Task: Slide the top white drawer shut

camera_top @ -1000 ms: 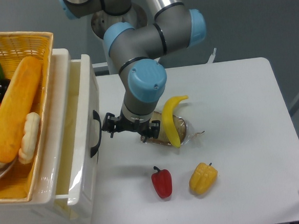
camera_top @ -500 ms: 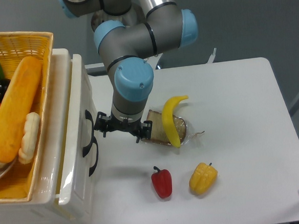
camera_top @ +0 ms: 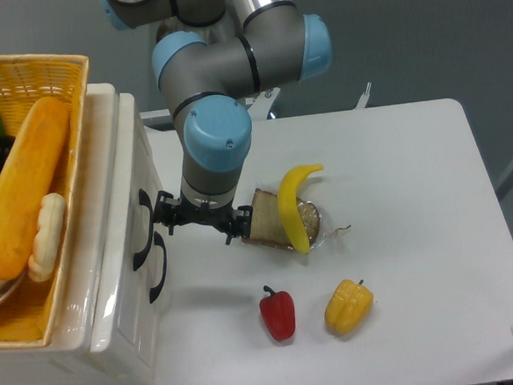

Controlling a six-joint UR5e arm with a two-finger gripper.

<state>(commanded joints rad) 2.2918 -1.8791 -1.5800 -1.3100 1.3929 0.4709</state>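
The top white drawer (camera_top: 139, 157) stands at the left, its front panel almost flush with the cabinet, with only a thin gap along its top edge. Its black loop handle (camera_top: 137, 232) sits just above the lower drawer's like handle (camera_top: 157, 268). My gripper (camera_top: 203, 218) points down at the table, its jaws spread wide and empty. Its left finger (camera_top: 164, 209) is right beside the top drawer's front, next to the handle; I cannot tell whether it touches.
A woven yellow basket (camera_top: 54, 70) of play food sits on top of the cabinet. On the white table (camera_top: 397, 191) lie a yellow banana (camera_top: 294, 207) across a bagged bread slice (camera_top: 272, 228), a red pepper (camera_top: 277, 313) and a yellow pepper (camera_top: 348, 305).
My gripper has moved left and the top drawer has slid in with it, from well open to almost flush with the cabinet. The food on the table has not moved.
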